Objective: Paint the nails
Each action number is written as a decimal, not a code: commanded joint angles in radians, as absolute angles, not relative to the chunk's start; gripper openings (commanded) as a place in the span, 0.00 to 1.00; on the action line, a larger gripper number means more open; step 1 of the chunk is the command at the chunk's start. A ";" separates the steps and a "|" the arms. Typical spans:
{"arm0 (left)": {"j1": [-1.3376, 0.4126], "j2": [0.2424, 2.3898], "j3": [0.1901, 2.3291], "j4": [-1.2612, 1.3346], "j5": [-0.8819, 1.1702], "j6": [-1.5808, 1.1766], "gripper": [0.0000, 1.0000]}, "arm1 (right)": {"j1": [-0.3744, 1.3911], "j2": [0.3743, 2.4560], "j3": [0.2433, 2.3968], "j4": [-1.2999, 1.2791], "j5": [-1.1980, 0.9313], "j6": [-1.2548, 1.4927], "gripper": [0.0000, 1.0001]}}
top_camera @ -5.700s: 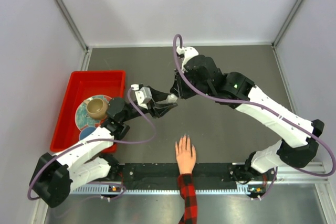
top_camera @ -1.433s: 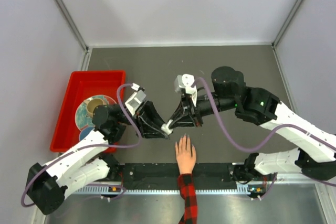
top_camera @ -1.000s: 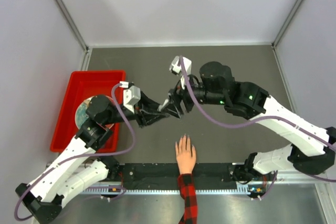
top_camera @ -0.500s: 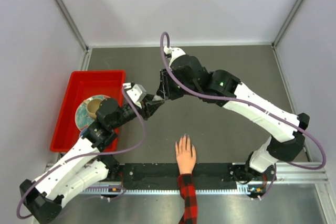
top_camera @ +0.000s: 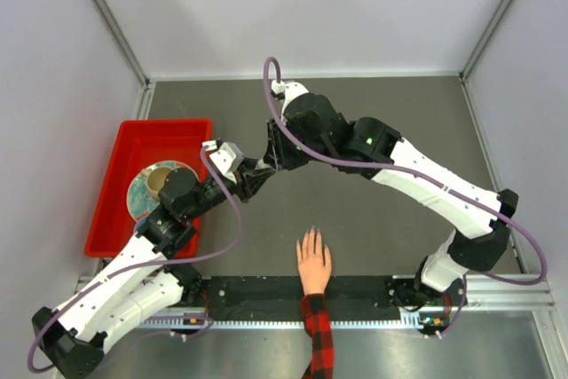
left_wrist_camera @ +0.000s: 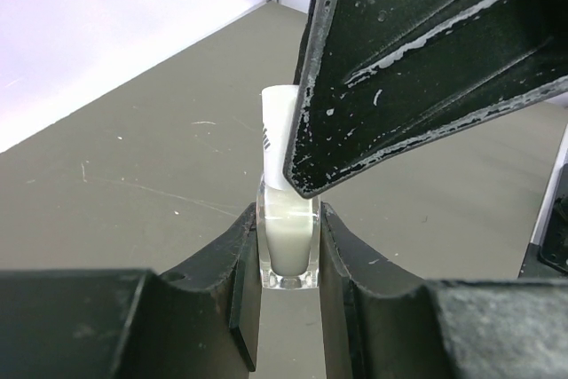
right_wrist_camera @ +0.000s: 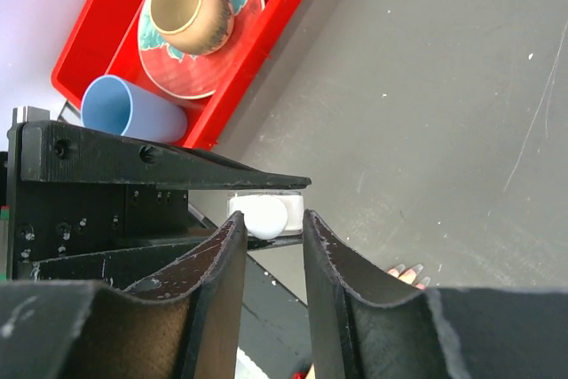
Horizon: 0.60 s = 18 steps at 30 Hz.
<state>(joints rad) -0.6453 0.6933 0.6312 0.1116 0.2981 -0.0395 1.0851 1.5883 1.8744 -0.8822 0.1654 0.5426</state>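
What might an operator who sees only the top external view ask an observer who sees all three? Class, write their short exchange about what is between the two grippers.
Operator: The left gripper and right gripper meet tip to tip. Is anything between them?
Observer: Yes. The left wrist view shows the left gripper clamped on a small clear bottle of pale liquid.
Operator: What is the right gripper doing?
Observer: In the right wrist view the bottle's white cap sits between its jaws; whether they pinch it is unclear.
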 commanded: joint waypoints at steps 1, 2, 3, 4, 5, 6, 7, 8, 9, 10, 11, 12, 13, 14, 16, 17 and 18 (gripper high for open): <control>-0.649 0.675 0.641 0.166 0.321 -0.058 0.00 | 1.095 1.594 1.930 -0.847 0.157 0.502 0.32; -0.649 0.676 0.643 0.161 0.325 -0.058 0.00 | 1.094 1.594 1.933 -0.848 0.156 0.499 0.31; -0.649 0.680 0.644 0.158 0.331 -0.061 0.00 | 1.095 1.597 1.936 -0.851 0.156 0.488 0.32; -0.649 0.683 0.649 0.153 0.336 -0.061 0.00 | 1.094 1.601 1.942 -0.853 0.156 0.483 0.31; -0.649 0.684 0.652 0.149 0.344 -0.067 0.00 | 1.094 1.603 1.944 -0.856 0.153 0.480 0.30; -0.649 0.686 0.655 0.144 0.359 -0.072 0.00 | 1.094 1.605 1.945 -0.856 0.138 0.473 0.23; -0.649 0.686 0.658 0.141 0.367 -0.077 0.00 | 1.094 1.605 1.945 -0.854 0.129 0.468 0.19; -0.649 0.683 0.660 0.141 0.380 -0.084 0.00 | 1.094 1.603 1.944 -0.853 0.117 0.463 0.14; -0.650 0.681 0.660 0.141 0.405 -0.089 0.00 | 1.094 1.601 1.944 -0.850 0.095 0.450 0.00; -0.649 0.678 0.663 0.141 0.423 -0.095 0.00 | 1.094 1.601 1.941 -0.854 0.081 0.439 0.00; -0.649 0.677 0.664 0.140 0.442 -0.103 0.00 | 1.092 1.597 1.939 -0.859 0.063 0.425 0.00; -0.649 0.669 0.666 0.138 0.472 -0.109 0.00 | 1.095 1.592 1.936 -0.862 0.007 0.375 0.00; -0.647 0.661 0.669 0.137 0.497 -0.127 0.00 | 1.094 1.585 1.918 -0.862 -0.033 0.344 0.00; -0.647 0.655 0.669 0.153 0.530 -0.129 0.00 | 1.095 1.575 1.904 -0.859 -0.076 0.309 0.00; -0.649 0.644 0.690 0.155 0.694 -0.149 0.00 | 1.094 1.526 1.839 -0.836 -0.242 0.183 0.00; -0.649 0.643 0.698 0.173 0.768 -0.161 0.00 | 1.094 1.508 1.813 -0.827 -0.327 0.073 0.00; -0.649 0.643 0.704 0.205 0.844 -0.179 0.00 | 1.094 1.441 1.731 -0.809 -0.492 0.030 0.00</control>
<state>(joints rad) -0.6353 0.6647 0.6319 0.0597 0.4782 -0.1211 1.0798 1.5665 1.8599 -0.8928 -0.0380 0.2977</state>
